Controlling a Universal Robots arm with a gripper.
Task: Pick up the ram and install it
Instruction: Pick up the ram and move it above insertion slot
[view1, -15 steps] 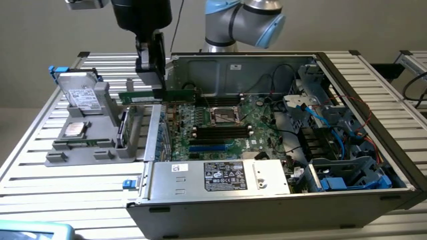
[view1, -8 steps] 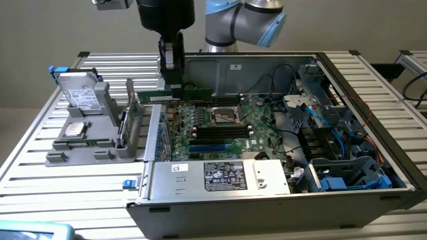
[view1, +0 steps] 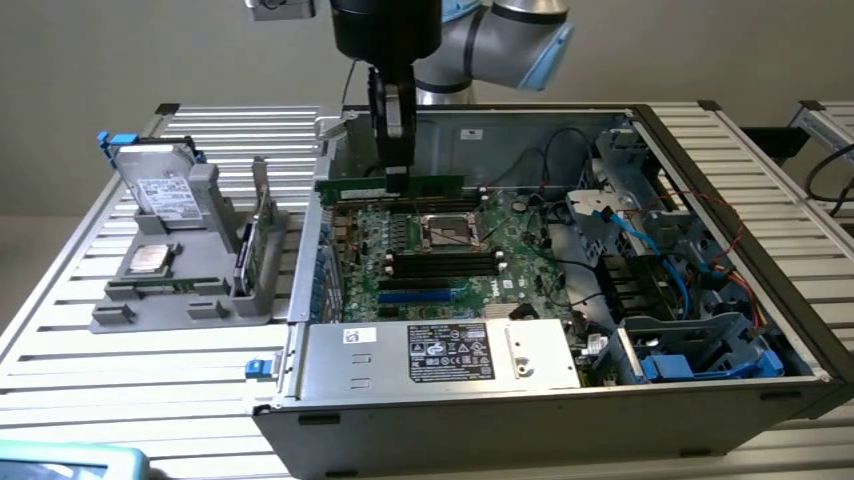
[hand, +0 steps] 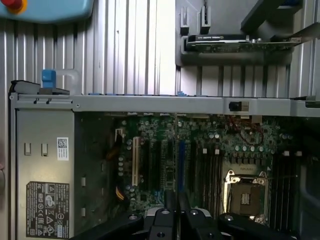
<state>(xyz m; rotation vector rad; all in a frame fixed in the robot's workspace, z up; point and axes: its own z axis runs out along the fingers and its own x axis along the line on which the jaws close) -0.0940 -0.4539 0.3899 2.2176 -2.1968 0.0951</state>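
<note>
The gripper (view1: 396, 182) is closed on the ram (view1: 434, 187) and holds it on edge above the motherboard (view1: 514, 225) in the computer case (view1: 534, 425). This looks like the carrying step. The ram needs lining up straight over 1 slot.

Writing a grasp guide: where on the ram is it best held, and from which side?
Pinch the ram mid-length at its upper long edge, across its two flat faces, coming from above. It is a thin board standing on edge, and its lower edge should stay free. The gripper holds it so.
</note>
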